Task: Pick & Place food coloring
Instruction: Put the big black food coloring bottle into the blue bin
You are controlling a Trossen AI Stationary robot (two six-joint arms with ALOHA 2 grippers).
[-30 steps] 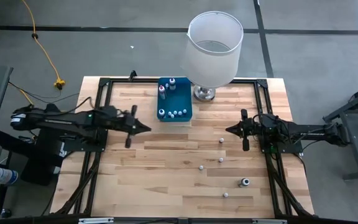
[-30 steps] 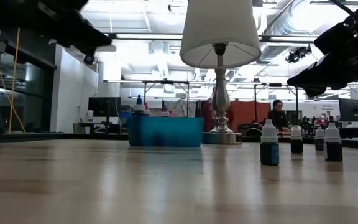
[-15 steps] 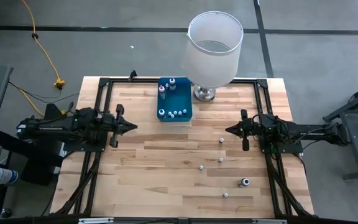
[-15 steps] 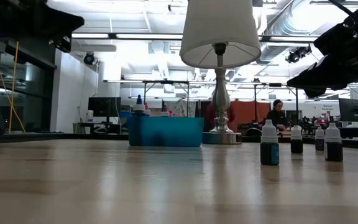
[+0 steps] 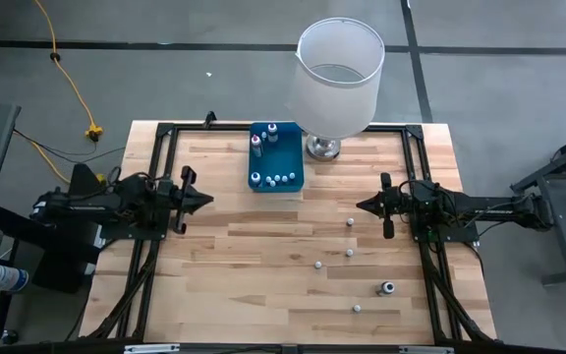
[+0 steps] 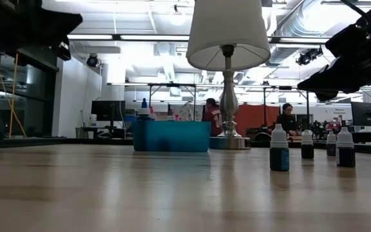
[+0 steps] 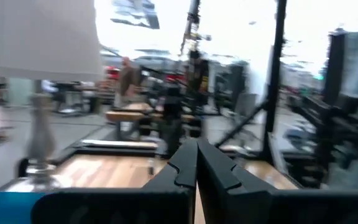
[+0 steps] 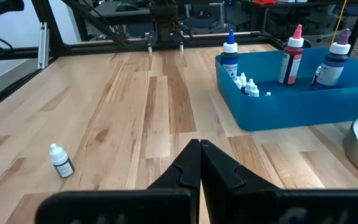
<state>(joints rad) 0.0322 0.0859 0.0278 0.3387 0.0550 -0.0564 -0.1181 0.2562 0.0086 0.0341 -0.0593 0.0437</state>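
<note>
Though near, bottles unreadable.

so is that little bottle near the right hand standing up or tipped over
Upright. In the right wrist view the small bottle stands on the wooden table with its white cap on top, alone, well apart from the blue tray.

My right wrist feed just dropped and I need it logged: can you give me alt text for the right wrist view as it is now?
The right gripper, shut and empty, hangs over the wooden table, pointing toward a blue bin that holds three upright dropper bottles and some tiny white-capped ones. One small food coloring bottle stands alone on the wood.
</note>
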